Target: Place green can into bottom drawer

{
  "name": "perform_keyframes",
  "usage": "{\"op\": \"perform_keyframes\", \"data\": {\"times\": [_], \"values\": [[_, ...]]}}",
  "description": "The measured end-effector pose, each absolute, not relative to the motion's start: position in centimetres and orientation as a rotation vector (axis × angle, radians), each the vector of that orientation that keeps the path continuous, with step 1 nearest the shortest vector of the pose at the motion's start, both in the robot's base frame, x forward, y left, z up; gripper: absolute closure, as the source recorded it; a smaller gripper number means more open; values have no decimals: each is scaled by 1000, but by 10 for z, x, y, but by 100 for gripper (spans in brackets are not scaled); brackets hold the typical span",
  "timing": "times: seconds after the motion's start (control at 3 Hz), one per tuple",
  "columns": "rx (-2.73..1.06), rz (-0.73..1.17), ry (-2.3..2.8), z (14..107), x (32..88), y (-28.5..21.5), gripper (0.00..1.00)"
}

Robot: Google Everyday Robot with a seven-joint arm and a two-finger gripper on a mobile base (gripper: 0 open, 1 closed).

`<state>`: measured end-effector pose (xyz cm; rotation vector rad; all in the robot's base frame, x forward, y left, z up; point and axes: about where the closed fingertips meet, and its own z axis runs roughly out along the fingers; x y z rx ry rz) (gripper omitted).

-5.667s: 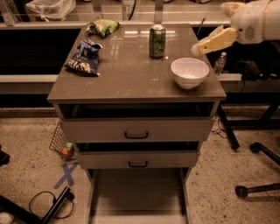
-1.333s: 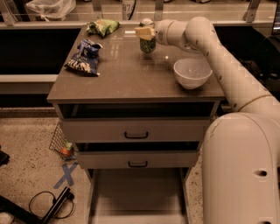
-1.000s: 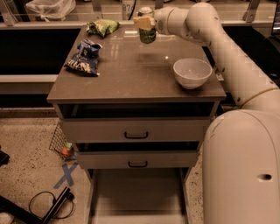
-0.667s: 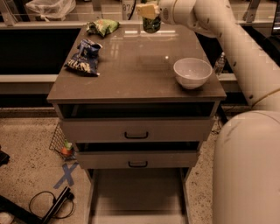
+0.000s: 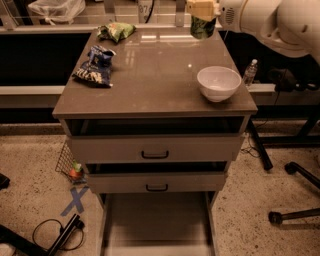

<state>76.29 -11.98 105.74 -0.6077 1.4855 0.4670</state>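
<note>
My gripper (image 5: 202, 11) is at the top of the camera view, above the back right of the cabinet top. It is shut on the green can (image 5: 202, 27), whose dark green lower part hangs below the fingers, lifted off the surface. The bottom drawer (image 5: 157, 220) is pulled out near the floor, a wide shallow tray with a plain floor and nothing in it. My white arm (image 5: 270, 20) reaches in from the top right.
A white bowl (image 5: 218, 83) stands at the cabinet top's (image 5: 150, 75) right front. A blue snack bag (image 5: 95, 65) and a green snack bag (image 5: 116, 32) lie at the left back. Two upper drawers (image 5: 155, 149) stand slightly open. A water bottle (image 5: 249, 72) and chair legs (image 5: 295, 195) are to the right.
My gripper closed on the green can and lifted it off the cabinet top, rising and shifting right. The rest has not moved.
</note>
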Motion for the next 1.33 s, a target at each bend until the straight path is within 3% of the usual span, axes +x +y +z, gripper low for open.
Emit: {"op": "perform_keyframes", "data": {"times": [1.0,1.33], "values": [[-688,551,1562,971,589,-158,100],[-675,572,1544,916,539,-192,100]]}}
